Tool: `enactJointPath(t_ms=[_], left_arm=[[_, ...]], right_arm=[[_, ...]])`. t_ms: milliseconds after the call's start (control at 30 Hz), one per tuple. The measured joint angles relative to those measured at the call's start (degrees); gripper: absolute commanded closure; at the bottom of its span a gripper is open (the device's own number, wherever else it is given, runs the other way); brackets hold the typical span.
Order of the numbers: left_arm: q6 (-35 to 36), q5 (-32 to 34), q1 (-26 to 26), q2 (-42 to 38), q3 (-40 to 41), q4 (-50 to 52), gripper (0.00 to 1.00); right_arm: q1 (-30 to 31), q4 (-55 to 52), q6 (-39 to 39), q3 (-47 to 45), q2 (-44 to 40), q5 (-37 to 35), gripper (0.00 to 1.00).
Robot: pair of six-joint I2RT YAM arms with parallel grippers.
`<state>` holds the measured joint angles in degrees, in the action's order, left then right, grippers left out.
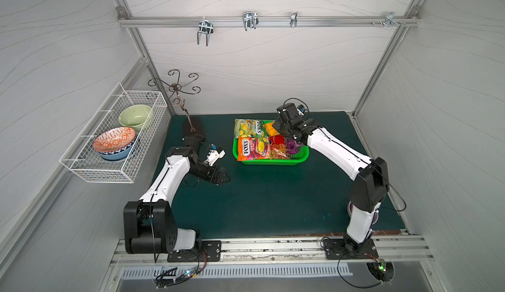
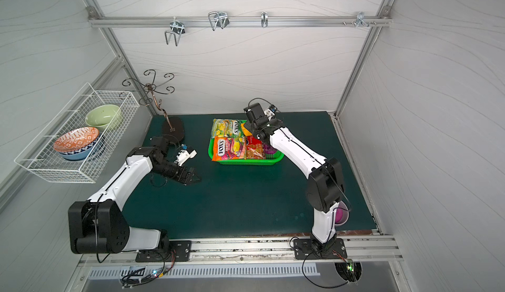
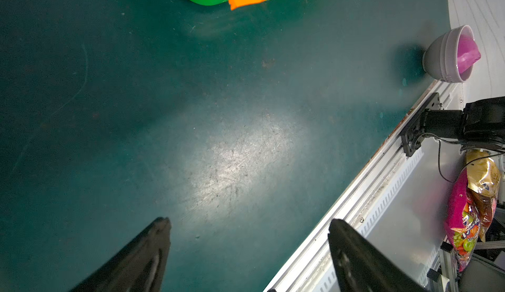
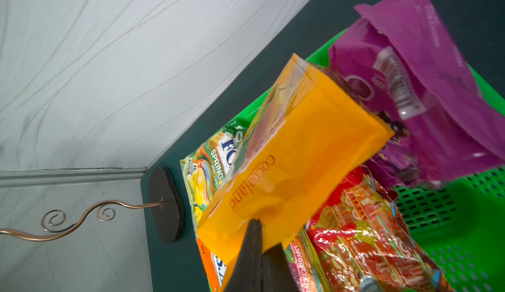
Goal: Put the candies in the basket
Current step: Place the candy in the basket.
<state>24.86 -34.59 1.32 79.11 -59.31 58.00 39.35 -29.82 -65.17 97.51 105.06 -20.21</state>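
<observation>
The right claw (image 4: 261, 236) is pinched shut on one edge of the yellow-orange bag (image 4: 295, 162), which hangs tilted over the green basket (image 1: 273, 162) directly below. In the basket under this claw lie a red bag (image 4: 369, 236) and a purple bag (image 4: 410, 91) propped on the wall. Beside it, toward the left arm, the orange FOX'S bag (image 1: 252, 148) and the green FOX'S bag (image 1: 250, 128) overhang the rim.

The left claw (image 3: 250, 220) stands wide and empty above bare worktop (image 3: 136, 85), well apart from the basket. Behind it, a white wire basket (image 1: 82, 165) holds a pale green bowl (image 1: 135, 116) and an orange-patterned bowl (image 1: 114, 140) stacked in a blue bowl (image 1: 114, 155). A pale grey bowl (image 3: 448, 55) with a pink-purple object in it sits on the worktop.
</observation>
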Motion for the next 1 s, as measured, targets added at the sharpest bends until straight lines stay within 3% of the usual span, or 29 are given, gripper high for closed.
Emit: enactJointPath(t_ms=[133, 233, 433, 633, 733, 900, 967, 1000], left_arm=[[0.0, 0.0, 0.0, 0.0, 0.0, 0.0, 0.06], [0.0, 0.1, 0.0, 0.0, 0.0, 0.0, 0.06], [0.0, 1.2, 0.0, 0.0, 0.0, 0.0, 0.07], [0.0, 1.8, 0.0, 0.5, -1.0, 0.1, 0.07], [0.0, 2.1, 0.0, 1.7, -2.9, 0.1, 0.07], [-0.1, 3.4, 0.0, 3.4, -6.6, -0.2, 0.03], [-0.8, 4.7, 0.0, 3.4, -6.8, -2.0, 0.01], [-1.4, 5.7, 0.0, 3.4, -6.5, -3.3, 0.01]], right_arm=[[0.8, -0.5, -3.5, -6.5, -3.1, 1.0, 0.93], [1.2, -0.9, -5.9, -10.6, -4.3, 3.2, 0.76], [4.3, -2.3, -8.0, -14.4, -5.0, 6.1, 0.56], [6.1, -3.8, -5.7, -16.3, -8.9, 5.7, 0.51], [5.6, -3.3, -0.1, -16.7, -12.6, 5.3, 0.47], [4.7, 0.2, 19.3, -17.4, -20.0, 5.8, 0.37], [4.5, 1.4, 28.9, -17.4, -22.8, 5.1, 0.22], [4.5, 1.8, 33.3, -17.5, -23.9, 4.1, 0.02]])
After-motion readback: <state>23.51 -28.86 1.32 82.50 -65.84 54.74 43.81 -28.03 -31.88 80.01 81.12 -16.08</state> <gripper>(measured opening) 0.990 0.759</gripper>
